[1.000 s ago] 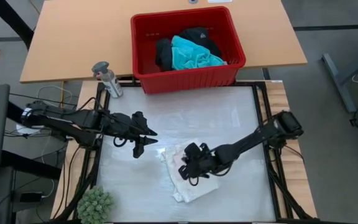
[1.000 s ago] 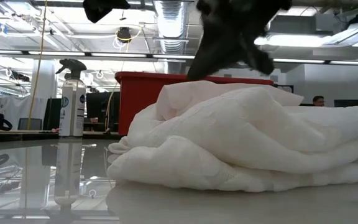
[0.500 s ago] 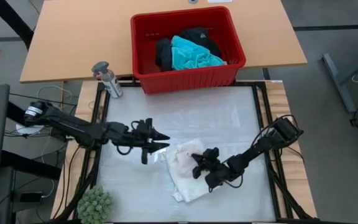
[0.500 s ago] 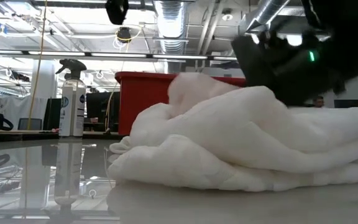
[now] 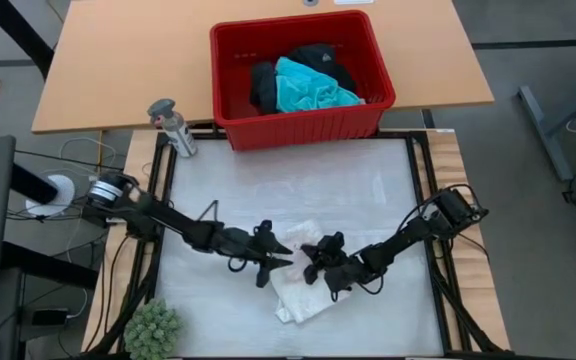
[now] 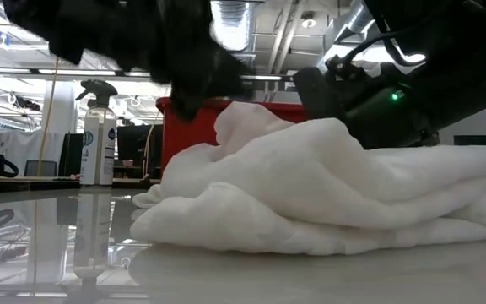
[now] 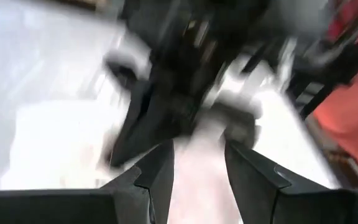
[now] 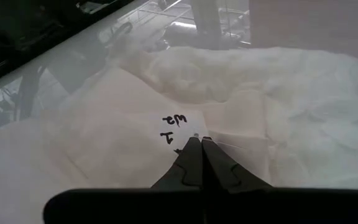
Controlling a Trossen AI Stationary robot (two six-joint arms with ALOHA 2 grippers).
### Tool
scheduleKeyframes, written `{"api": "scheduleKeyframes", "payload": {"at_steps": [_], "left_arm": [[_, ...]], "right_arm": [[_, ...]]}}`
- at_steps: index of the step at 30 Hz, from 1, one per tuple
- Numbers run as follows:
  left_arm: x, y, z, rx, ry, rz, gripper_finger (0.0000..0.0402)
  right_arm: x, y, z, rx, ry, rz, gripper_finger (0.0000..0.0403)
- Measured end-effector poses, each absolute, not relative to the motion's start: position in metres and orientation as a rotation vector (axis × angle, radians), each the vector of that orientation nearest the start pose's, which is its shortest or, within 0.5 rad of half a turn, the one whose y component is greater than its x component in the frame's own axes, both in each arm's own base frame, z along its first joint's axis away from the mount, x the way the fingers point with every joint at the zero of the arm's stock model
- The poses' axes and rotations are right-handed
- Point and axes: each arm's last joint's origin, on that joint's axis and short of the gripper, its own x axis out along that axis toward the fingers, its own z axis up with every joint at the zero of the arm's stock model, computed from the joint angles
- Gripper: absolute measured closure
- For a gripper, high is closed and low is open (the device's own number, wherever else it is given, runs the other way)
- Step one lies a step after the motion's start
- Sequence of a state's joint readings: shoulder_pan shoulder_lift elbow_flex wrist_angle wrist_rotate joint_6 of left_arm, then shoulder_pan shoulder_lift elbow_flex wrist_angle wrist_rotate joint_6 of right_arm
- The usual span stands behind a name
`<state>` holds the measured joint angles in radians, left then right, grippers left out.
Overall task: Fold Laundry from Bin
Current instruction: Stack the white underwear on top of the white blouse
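Hands [image 5: 276,262] [image 5: 313,262] low over white garment [image 5: 303,295], right pinched shut, left parted.

Crumpled white garment [image 5: 298,268] on table; red bin [image 5: 302,123] behind.

Only readable mark: handwritten black characters on a pale tag [image 8: 178,127] of the white garment [image 8: 278,106], right wrist view, just past the right gripper [image 8: 197,144] tips. Seen upside down from that camera; looks like "1" and "2M" or similar, can't tell exactly. Spray bottle [image 6: 98,135] in the low view has a dark round label, text too small to read. No legible text on the bin [image 5: 303,78] or anywhere else
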<state>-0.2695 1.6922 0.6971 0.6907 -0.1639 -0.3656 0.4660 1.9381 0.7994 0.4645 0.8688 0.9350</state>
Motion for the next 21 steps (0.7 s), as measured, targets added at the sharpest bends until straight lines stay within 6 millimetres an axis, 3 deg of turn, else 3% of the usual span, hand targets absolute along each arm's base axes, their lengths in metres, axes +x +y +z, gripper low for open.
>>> {"api": "scheduleKeyframes", "payload": {"at_steps": [7, 12, 15, 21], "left_arm": [[0.319, -0.083, 0.127, -0.293, 0.467, -0.008, 0.0269], [0.318, -0.082, 0.116, -0.287, 0.537, 0.008, 0.0269], [0.318, -0.082, 0.117, -0.279, 0.529, 0.006, 0.0269], [0.319, -0.08, 0.117, -0.283, 0.523, 0.017, 0.0269]], "right_arm": [[0.31, 0.138, 0.113, 0.483, 0.238, -0.597, 0.0387], [0.307, 0.141, 0.151, 0.436, 0.171, -0.537, 0.038], [0.308, 0.143, 0.164, 0.379, 0.181, -0.479, 0.0388], [0.319, 0.151, 0.145, 0.371, 0.265, -0.4, 0.0388]]}}
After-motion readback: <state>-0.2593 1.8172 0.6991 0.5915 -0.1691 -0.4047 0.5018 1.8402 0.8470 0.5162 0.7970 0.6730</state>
